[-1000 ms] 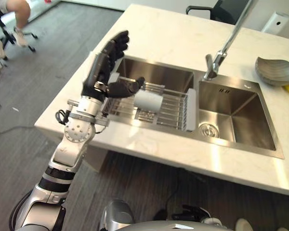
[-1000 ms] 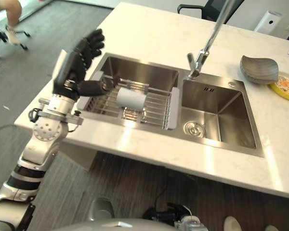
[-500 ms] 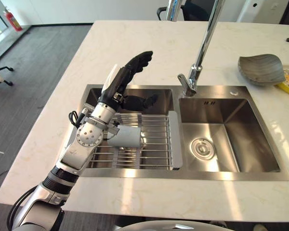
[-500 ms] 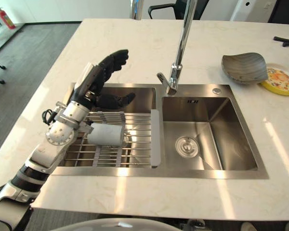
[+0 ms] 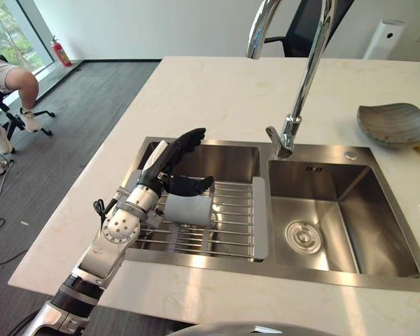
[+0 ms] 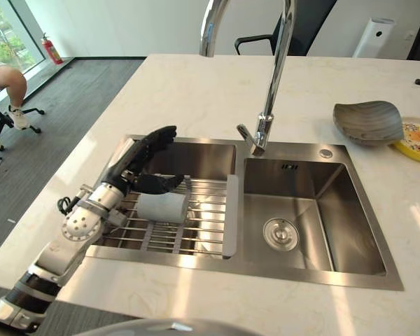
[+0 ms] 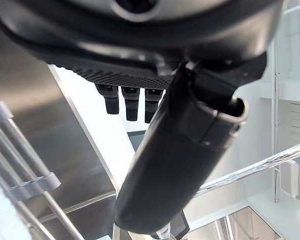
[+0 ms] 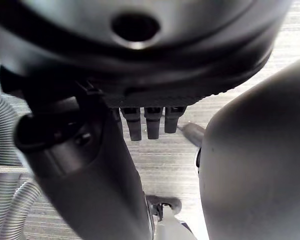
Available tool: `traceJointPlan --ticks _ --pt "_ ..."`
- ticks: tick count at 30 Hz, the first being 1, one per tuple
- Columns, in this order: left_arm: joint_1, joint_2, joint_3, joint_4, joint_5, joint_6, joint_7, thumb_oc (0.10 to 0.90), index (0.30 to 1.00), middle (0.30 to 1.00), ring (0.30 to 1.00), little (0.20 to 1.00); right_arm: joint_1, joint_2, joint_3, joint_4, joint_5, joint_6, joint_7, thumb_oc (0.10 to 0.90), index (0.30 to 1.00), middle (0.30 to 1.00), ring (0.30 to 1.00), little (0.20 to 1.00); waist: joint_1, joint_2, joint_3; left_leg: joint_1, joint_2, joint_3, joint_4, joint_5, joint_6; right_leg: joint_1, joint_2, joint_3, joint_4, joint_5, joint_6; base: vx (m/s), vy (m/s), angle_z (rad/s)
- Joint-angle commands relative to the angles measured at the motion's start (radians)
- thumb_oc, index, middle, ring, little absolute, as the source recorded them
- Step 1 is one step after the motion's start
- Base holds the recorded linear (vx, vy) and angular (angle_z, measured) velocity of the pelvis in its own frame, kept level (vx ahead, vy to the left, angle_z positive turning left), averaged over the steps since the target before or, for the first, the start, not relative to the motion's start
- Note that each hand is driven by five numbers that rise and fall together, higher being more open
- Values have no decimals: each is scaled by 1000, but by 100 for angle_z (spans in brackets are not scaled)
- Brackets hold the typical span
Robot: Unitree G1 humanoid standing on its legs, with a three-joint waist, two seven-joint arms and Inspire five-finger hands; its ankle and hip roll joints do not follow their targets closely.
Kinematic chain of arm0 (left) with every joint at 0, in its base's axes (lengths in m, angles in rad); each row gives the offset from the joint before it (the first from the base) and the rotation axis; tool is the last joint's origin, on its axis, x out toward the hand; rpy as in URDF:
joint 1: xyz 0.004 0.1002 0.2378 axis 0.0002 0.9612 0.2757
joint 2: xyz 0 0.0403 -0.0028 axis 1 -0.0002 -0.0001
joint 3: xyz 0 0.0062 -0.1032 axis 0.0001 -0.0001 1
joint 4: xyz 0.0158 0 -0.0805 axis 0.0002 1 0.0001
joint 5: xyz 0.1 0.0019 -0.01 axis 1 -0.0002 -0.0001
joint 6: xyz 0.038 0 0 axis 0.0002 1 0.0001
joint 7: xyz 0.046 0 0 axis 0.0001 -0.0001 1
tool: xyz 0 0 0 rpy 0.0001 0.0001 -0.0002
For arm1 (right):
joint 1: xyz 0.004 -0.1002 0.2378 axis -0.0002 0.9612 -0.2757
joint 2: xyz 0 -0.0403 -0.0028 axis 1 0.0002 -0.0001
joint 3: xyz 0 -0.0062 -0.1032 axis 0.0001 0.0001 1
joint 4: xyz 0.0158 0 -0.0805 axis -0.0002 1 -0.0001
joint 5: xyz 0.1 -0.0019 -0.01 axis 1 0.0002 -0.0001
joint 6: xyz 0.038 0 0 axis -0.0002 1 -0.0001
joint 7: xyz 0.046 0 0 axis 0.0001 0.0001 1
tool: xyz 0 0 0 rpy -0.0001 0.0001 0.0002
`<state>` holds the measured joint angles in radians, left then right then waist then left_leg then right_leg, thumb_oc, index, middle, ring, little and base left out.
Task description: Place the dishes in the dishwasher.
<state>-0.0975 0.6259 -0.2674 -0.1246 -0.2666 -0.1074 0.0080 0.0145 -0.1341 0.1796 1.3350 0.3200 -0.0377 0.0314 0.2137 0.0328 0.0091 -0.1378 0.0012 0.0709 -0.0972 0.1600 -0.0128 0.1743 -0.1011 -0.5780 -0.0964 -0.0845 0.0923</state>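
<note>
One L hand [image 5: 169, 159] spread over white cup [image 5: 188, 208], R hand [image 8: 140, 75] fingers straight.

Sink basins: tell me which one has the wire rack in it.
The left basin, the one under the open left hand. A wire rack spans it with a white cup lying on it; the right basin holds only its drain.

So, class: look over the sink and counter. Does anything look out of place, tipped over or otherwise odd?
One thing: the white cup lies on its side on the wire rack over the left basin, not upright. The left hand hovers open just above it. The grey dish and yellow plate sit normally on the counter.
</note>
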Motion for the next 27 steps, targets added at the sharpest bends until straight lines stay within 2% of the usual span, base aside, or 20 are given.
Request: traceJointPlan --ticks 1,6,7,8,9,10,11,13,15,18,23,27 --pt "-84 -12 23 -88 -43 -68 -12 800 900 900 900 900 -38 172 81 33 -45 40 -17 800 900 900 900 900 64 36 2 78 77 -20 10 -120 -75 -84 -78 -36 9 91 83 20 32 11" --pt "-89 31 -72 -126 -66 -52 -89 800 900 900 900 900 -75 197 104 60 -54 45 -34 800 900 900 900 900 83 57 -4 62 72 -50 10 -109 -74 -81 -79 -56 9 84 82 8 30 15" --pt "-116 61 -133 -133 -66 -50 -125 800 900 900 900 900 -83 211 124 73 -63 50 -35 800 900 900 900 900 83 67 -9 57 72 -56 10 -108 -74 -79 -79 -65 9 82 83 15 24 15" --pt "-125 69 -151 -129 -59 -54 -127 800 900 900 900 900 -85 215 130 75 -65 52 -34 800 900 900 900 900 84 69 -12 56 71 -59 10 -108 -74 -78 -79 -68 9 82 83 84 -8 17" --pt "-130 74 -168 -121 -52 -53 -129 800 900 900 900 900 -87 219 141 76 -69 53 -35 800 900 900 900 900 83 71 -16 64 78 -69 10 -127 -82 -69 -72 -54 9 63 88 78 -45 13" --pt "-160 137 -116 -108 -29 -88 -138 800 900 900 900 900 50 44 71 68 -97 65 53 800 900 900 900 900 47 53 -1 70 83 -54 10 -134 -88 -71 -70 -48 9 69 89 45 -88 15" --pt "-122 184 -63 -104 -21 -122 -170 800 900 900 900 900 102 19 79 21 -120 17 52 800 900 900 900 900 32 52 9 79 86 -36 10 -141 -92 -70 -68 -42 9 76 92 -25 -55 21" --pt "-115 187 -57 -108 -20 -121 -170 800 900 900 900 900 104 21 83 19 -121 17 51 800 900 900 900 900 30 50 8 80 86 -34 10 -142 -91 -70 -69 -40 9 76 92 -20 -30 23" --pt "-59 275 -5 -156 -35 -115 -187 800 900 900 900 900 113 57 69 18 -112 29 53 800 900 900 900 900 27 38 12 81 88 -25 10 -144 -95 -74 -69 -33 9 80 96 -20 -33 -7" --pt "-36 323 18 -142 -37 -123 -187 800 900 900 900 900 115 70 87 22 -132 31 61 800 900 900 900 900 21 34 10 85 91 -12 10 -147 -95 -78 -70 -22 9 84 99 1 4 7" --pt "-12 415 71 -133 114 -159 -136 800 900 900 900 900 132 85 100 18 -143 28 78 800 900 900 900 900 22 27 7 96 94 3 10 -154 -93 -78 -73 -7 9 89 104 -4 15 1" --pt "-12 451 66 -136 157 -163 -138 800 900 900 900 900 140 87 98 19 -145 25 78 800 900 900 900 900 20 24 6 101 94 8 10 -156 -92 -79 -74 -1 9 90 106 1 22 -15"
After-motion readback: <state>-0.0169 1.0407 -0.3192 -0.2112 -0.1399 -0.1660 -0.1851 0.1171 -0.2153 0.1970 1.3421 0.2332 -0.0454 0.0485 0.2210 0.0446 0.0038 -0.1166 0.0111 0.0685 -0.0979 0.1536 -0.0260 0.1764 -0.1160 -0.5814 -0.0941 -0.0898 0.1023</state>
